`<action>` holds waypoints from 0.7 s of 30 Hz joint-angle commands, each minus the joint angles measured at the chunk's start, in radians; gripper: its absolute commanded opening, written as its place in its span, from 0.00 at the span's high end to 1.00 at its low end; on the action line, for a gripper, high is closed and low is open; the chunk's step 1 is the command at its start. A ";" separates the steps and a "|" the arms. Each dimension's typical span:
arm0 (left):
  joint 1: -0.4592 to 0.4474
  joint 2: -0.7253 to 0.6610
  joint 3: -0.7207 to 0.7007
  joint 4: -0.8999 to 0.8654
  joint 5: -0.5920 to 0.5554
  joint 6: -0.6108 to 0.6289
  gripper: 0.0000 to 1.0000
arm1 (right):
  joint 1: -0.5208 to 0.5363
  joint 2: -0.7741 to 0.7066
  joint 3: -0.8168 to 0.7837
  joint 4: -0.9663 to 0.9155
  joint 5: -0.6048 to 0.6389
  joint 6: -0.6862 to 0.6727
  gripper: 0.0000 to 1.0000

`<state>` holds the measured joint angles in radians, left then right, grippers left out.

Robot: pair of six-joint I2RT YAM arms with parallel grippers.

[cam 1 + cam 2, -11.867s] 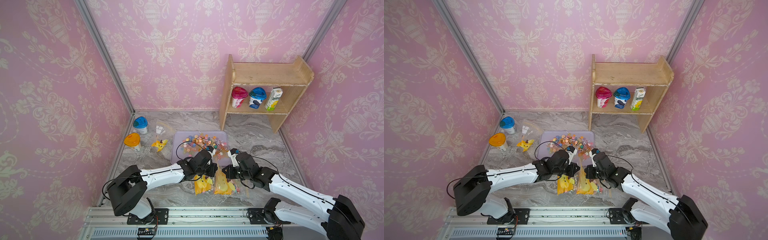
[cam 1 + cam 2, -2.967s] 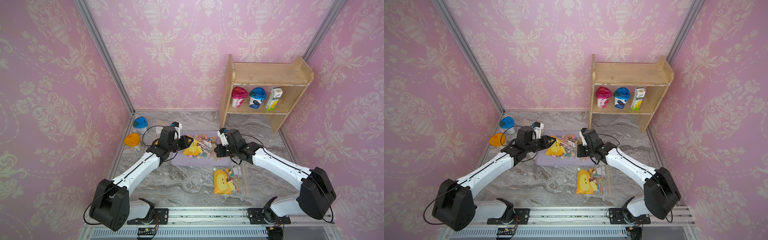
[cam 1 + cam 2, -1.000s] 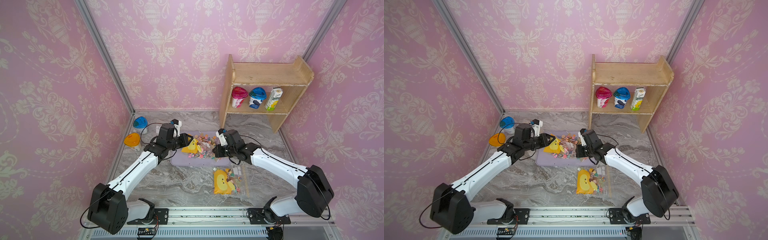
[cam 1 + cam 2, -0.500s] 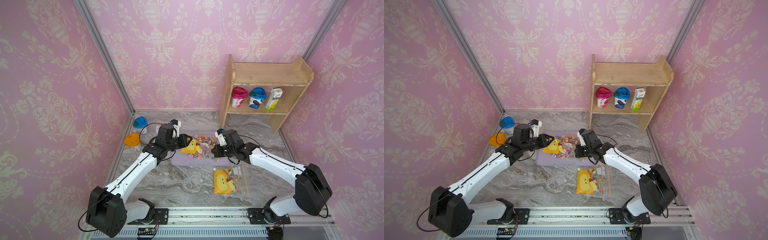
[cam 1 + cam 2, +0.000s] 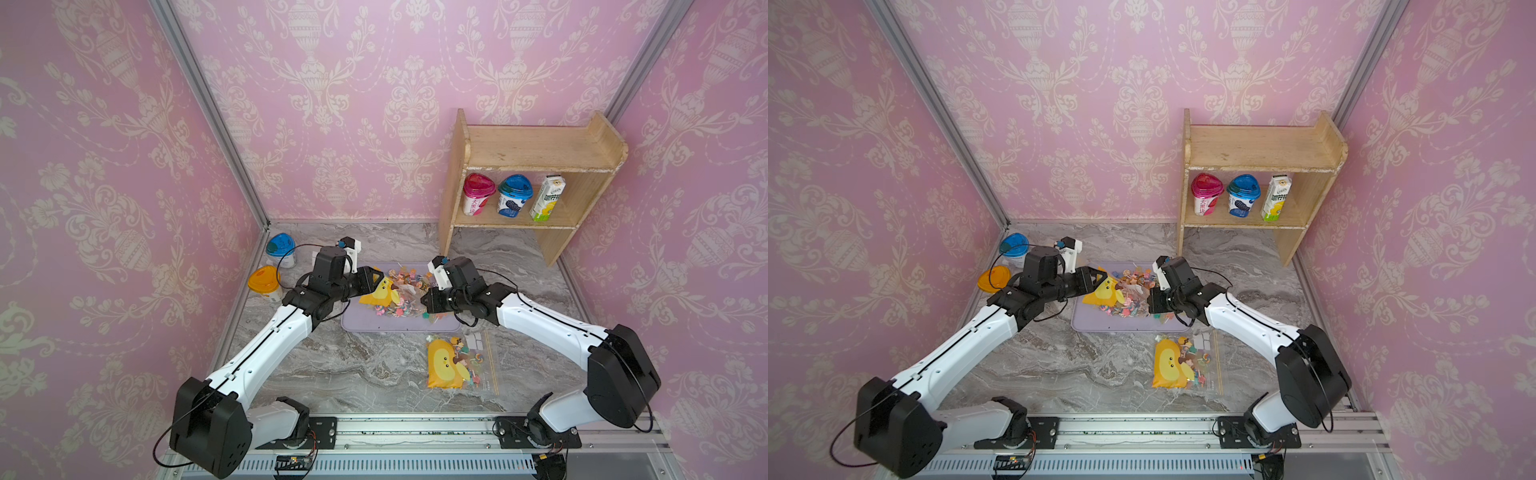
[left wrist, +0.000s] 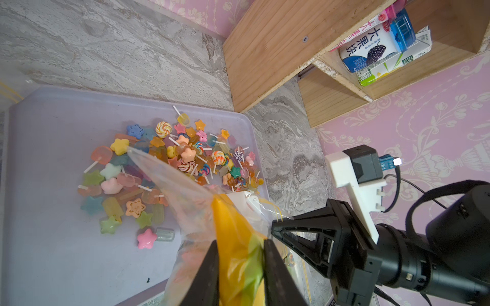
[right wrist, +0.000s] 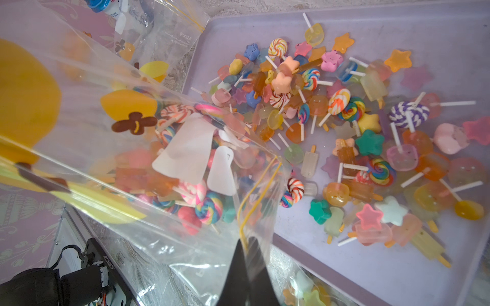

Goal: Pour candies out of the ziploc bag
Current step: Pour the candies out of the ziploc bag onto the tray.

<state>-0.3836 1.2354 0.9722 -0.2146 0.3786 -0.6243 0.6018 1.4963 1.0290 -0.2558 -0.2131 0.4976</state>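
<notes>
**Both grippers clamped on the ziploc bag point(image 5: 380, 293), tipped above the tray point(image 5: 361, 322).**
We see the left gripper point(image 6: 240, 246) pinching its yellow end and the right gripper point(image 7: 245, 246) closed on its mouth edge. The bag was brought here from the front seconds ago. Candies point(image 7: 344, 119) are now piled on the tray, and many remain inside, so pouring is perhaps half done.

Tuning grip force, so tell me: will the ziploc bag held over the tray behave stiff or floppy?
Probably floppy: the ziploc bag film sags and creases between the left gripper and right gripper. Likely slippery too, being glossy thin plastic. The candies inside should shift its weight.
</notes>
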 commanded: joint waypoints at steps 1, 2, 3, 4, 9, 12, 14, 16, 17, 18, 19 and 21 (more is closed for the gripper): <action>0.014 -0.047 0.075 0.078 -0.078 0.042 1.00 | -0.010 0.017 0.003 -0.119 0.060 -0.001 0.98; 0.014 -0.044 0.075 0.079 -0.074 0.040 1.00 | -0.010 0.027 0.009 -0.125 0.054 0.000 0.98; 0.014 -0.045 0.075 0.082 -0.064 0.033 1.00 | -0.009 0.033 0.015 -0.128 0.040 0.004 0.99; 0.013 -0.044 0.076 0.084 -0.058 0.030 1.00 | -0.007 0.033 0.017 -0.125 0.031 0.005 0.99; 0.014 -0.053 0.077 0.066 -0.083 0.048 1.00 | 0.001 0.031 0.028 -0.128 0.053 -0.002 0.99; 0.014 -0.053 0.075 0.072 -0.073 0.045 1.00 | 0.001 0.047 0.046 -0.139 0.040 -0.004 0.99; 0.014 -0.057 0.076 0.069 -0.080 0.049 1.00 | 0.002 0.045 0.044 -0.131 0.040 -0.001 0.99; 0.014 -0.060 0.078 0.066 -0.087 0.058 1.00 | 0.004 0.047 0.046 -0.131 0.045 -0.001 0.99; 0.014 -0.059 0.079 0.065 -0.091 0.064 1.00 | 0.003 0.049 0.048 -0.131 0.045 0.001 0.99; 0.015 -0.054 0.079 0.061 -0.097 0.068 1.00 | 0.003 0.052 0.050 -0.133 0.043 0.001 0.99; 0.015 -0.050 0.081 0.055 -0.097 0.069 1.00 | 0.004 0.055 0.054 -0.137 0.040 0.001 0.99; 0.015 -0.049 0.079 0.059 -0.086 0.066 1.00 | 0.006 0.053 0.057 -0.140 0.039 -0.001 0.99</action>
<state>-0.3836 1.2301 0.9798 -0.2287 0.3527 -0.5907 0.6109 1.5326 1.0763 -0.2890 -0.2134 0.4976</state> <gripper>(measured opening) 0.263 0.055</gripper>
